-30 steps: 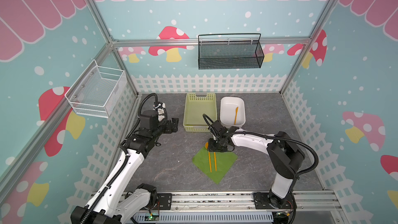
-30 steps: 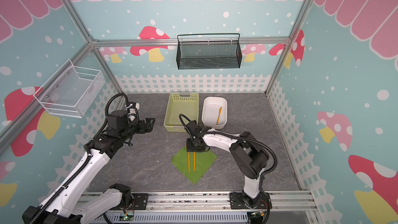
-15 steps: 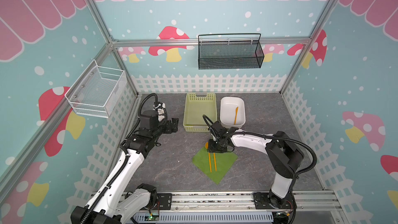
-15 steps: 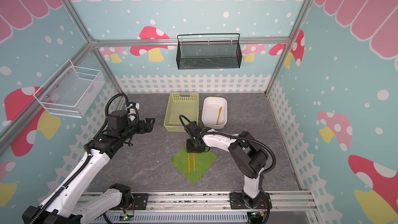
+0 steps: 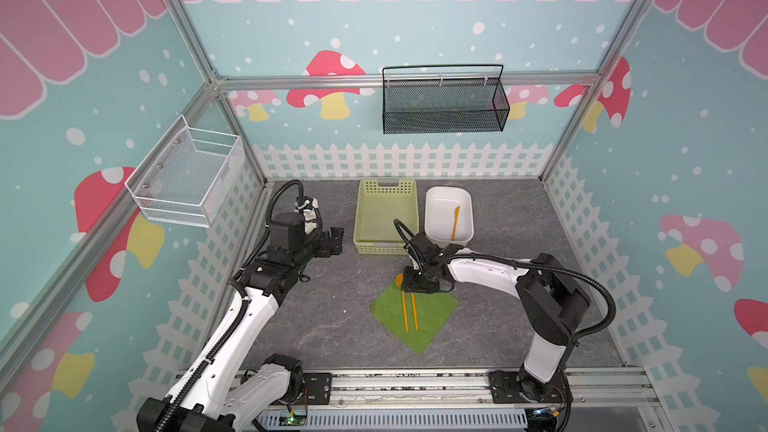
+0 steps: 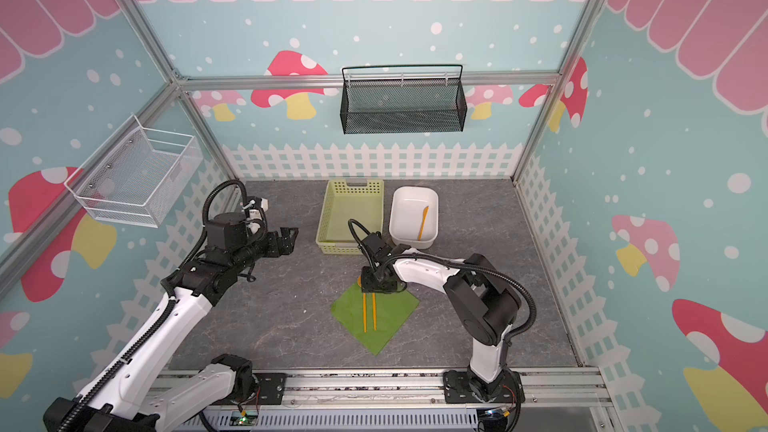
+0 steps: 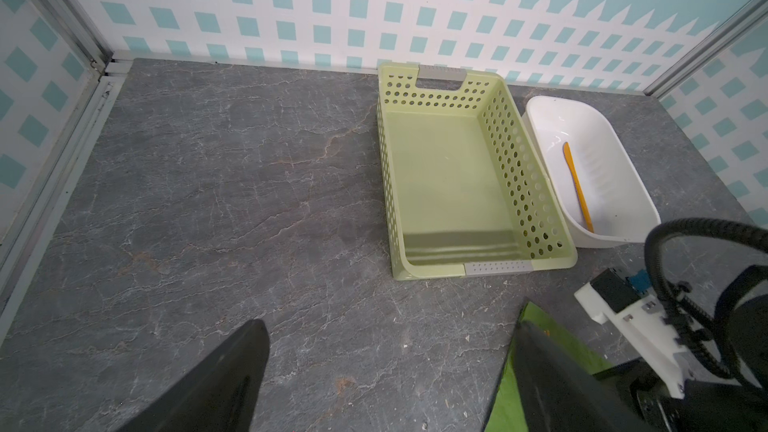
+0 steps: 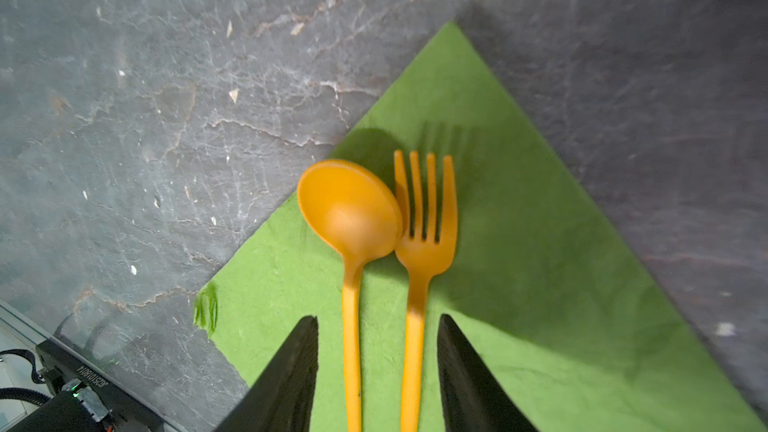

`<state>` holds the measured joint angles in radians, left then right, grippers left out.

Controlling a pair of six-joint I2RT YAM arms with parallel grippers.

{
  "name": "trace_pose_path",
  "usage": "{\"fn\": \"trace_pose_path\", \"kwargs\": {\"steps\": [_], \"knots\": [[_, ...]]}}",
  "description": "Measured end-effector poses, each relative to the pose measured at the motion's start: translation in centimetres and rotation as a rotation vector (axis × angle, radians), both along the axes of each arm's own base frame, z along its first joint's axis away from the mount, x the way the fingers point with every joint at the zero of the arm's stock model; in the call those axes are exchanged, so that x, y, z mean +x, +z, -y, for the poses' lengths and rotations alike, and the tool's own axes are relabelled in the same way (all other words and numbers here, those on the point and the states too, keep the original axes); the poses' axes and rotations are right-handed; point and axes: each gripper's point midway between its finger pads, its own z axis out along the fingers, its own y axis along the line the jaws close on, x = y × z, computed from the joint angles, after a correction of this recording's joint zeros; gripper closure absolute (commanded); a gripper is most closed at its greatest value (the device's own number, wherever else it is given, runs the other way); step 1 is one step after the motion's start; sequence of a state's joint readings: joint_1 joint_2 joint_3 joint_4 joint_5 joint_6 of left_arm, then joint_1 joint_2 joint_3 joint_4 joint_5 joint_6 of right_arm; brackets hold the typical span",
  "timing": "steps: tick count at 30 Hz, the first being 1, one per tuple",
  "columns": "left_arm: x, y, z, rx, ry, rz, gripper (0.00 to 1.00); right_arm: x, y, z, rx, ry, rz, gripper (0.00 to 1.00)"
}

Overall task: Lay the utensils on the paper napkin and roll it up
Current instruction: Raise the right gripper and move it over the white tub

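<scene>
Below centre in both top views, the right end effector straddles spoon and fork handles on the napkin, half-open; the left end effector gapes wide.

bright even overhead light, soft fork shadow across the napkin, floor around the napkin kinda blurry, top views bowed
</scene>
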<state>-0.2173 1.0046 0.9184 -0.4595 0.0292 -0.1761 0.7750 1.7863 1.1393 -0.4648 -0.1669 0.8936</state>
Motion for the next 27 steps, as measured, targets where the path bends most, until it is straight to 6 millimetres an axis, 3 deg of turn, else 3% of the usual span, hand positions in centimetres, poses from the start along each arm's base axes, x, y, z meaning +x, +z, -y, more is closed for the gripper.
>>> {"fn": "trace_pose_path", "kwargs": {"steps": [6,12,19,22,27], "knots": [[0.0,0.0,0.0,0.0,0.001,0.0,0.06,2.1,2.1,1.3,0.003,-0.025,0.047,0.54],[0.0,0.0,-0.1,0.002,0.003,0.0,0.06,6.5,5.7,2.9,0.009,-0.056,0.136,0.58],[0.0,0.0,-0.1,0.002,0.003,-0.001,0.06,11.3,9.7,6.4,-0.042,-0.103,0.249,0.59],[0.1,-0.2,-0.1,0.003,0.004,-0.005,0.06,13.1,10.2,8.1,-0.092,-0.129,0.278,0.61],[0.2,-0.5,0.0,0.005,0.003,-0.016,0.06,15.7,8.7,11.2,-0.187,-0.18,0.261,0.63]]}}
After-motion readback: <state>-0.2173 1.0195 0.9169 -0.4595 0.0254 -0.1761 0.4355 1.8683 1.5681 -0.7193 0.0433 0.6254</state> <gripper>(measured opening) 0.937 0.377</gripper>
